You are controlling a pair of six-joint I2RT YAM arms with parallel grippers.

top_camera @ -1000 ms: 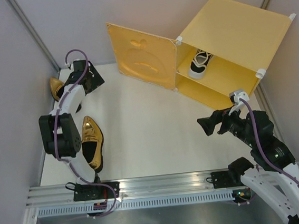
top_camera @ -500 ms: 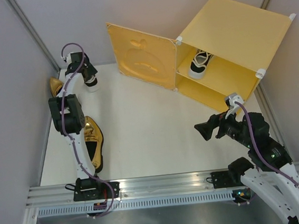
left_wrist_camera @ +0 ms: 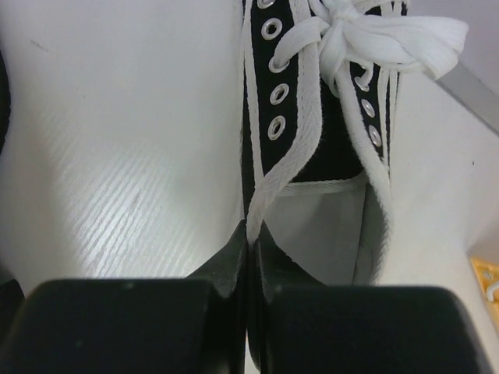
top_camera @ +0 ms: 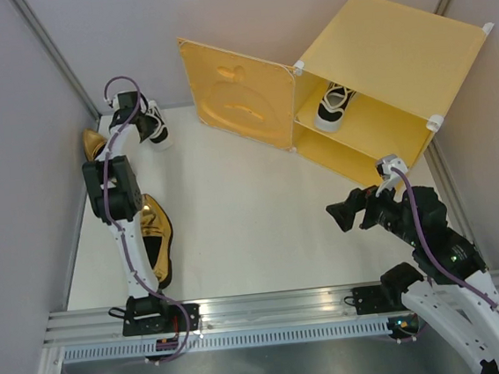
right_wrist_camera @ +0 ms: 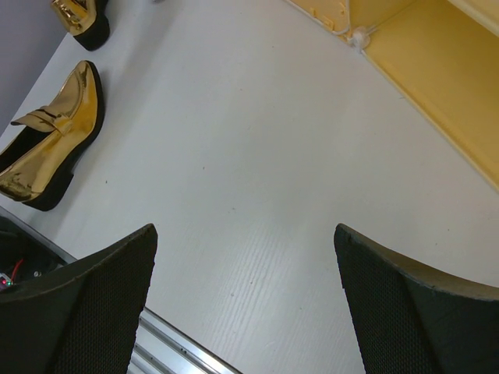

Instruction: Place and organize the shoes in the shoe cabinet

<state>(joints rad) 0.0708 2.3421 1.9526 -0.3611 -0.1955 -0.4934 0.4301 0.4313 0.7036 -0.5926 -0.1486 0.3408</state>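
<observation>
Top external shows the left arm (top_camera: 112, 178) stretched to the back corner, jaws clamped on 1 white sneaker (left_wrist_camera: 312, 117). The right arm (top_camera: 422, 232) is bent, jaws apart above the worktop (top_camera: 252, 213). 2 sneakers: the second sneaker (top_camera: 334, 104) sits inside the shoe cabinet (top_camera: 395, 49). 2 gold loafers (top_camera: 154, 236) lie on the worktop.

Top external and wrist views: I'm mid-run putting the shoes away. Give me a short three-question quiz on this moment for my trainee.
1. Count: how many gold loafers lie on the table?
2. Pick one: the left gripper is shut on
A) a gold loafer
B) a white sneaker
C) nothing
3. True or false: the right gripper is open, with nothing between its fingers.

Key
1. Two. One lies near the left arm's base, and the other is farther back, partly hidden by that arm.
2. B
3. True
</observation>
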